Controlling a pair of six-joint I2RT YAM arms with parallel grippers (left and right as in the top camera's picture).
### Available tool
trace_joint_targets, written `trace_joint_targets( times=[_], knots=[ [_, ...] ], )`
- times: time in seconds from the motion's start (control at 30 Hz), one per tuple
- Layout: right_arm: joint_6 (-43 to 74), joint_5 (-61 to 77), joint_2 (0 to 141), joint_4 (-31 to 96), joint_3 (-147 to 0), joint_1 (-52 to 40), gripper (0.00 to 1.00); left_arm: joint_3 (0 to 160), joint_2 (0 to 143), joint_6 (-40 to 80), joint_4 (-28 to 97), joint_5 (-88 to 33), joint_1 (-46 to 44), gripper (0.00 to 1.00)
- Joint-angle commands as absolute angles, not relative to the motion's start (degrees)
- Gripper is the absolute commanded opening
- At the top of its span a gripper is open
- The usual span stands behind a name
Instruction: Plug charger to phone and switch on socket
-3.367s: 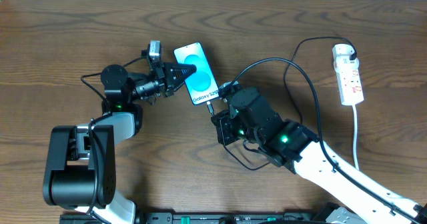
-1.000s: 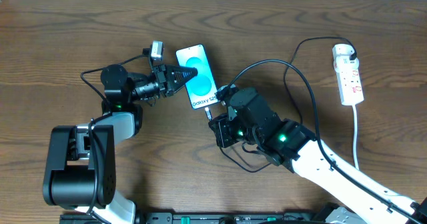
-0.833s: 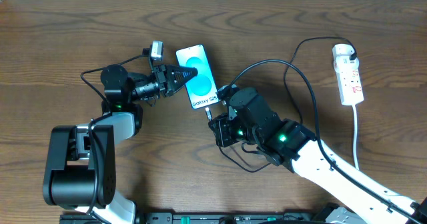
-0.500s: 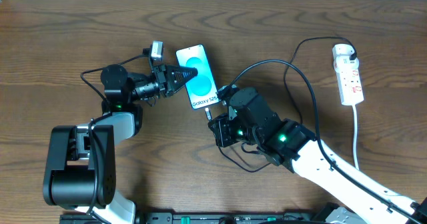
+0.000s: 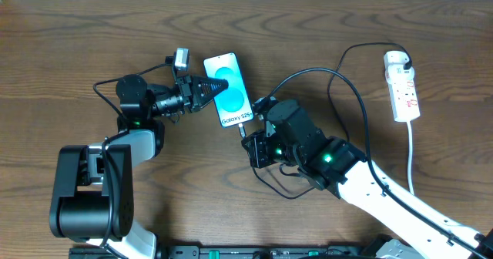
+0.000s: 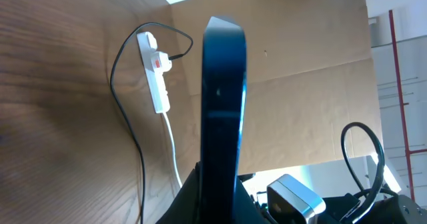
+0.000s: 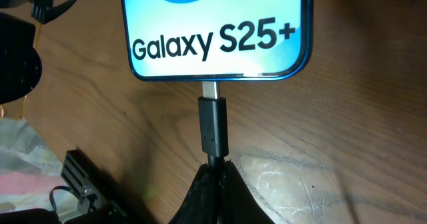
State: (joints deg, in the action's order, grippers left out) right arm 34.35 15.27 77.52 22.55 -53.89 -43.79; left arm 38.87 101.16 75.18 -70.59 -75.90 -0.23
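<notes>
My right gripper (image 7: 213, 169) pinches the charger (image 7: 213, 125) just behind its plug, aimed at 12 o'clock along the long axis of the phone (image 7: 213, 31), with bare metal showing at the port. My left gripper (image 5: 214, 85) clamps the phone's 9 o'clock edge. The socket (image 5: 404, 85) lies well apart at 2 o'clock.

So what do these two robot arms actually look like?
Both are black at the joints with white links between. The left arm has a boxy black base; the right arm has a long white forearm. Each carries a small green light, loose thin black cables and tapering black fingers.
</notes>
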Motion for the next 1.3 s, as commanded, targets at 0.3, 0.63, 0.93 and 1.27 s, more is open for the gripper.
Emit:
trace_joint_targets(
  times=[0.3,0.63,0.93,1.27],
  knots=[
    [35.07,15.62,77.97,22.11,-54.37,-43.55,0.01,40.58,100.62,78.74,-71.42,-74.08,-0.25,0.08],
    [27.40,25.47,77.95,20.75,-54.37,-40.60,0.01,40.58,100.62,82.06,-71.44,-70.59,-0.43,0.08],
    [14.46,41.98,78.06,22.59,-54.26,-32.34,0.01,40.58,100.62,83.72,-76.42,-66.57,-3.73,0.07],
    [16.75,41.98,80.84,22.96,-54.26,-31.94,0.01,40.58,100.62,83.96,-76.44,-66.15,-3.73,0.07]
  ],
)
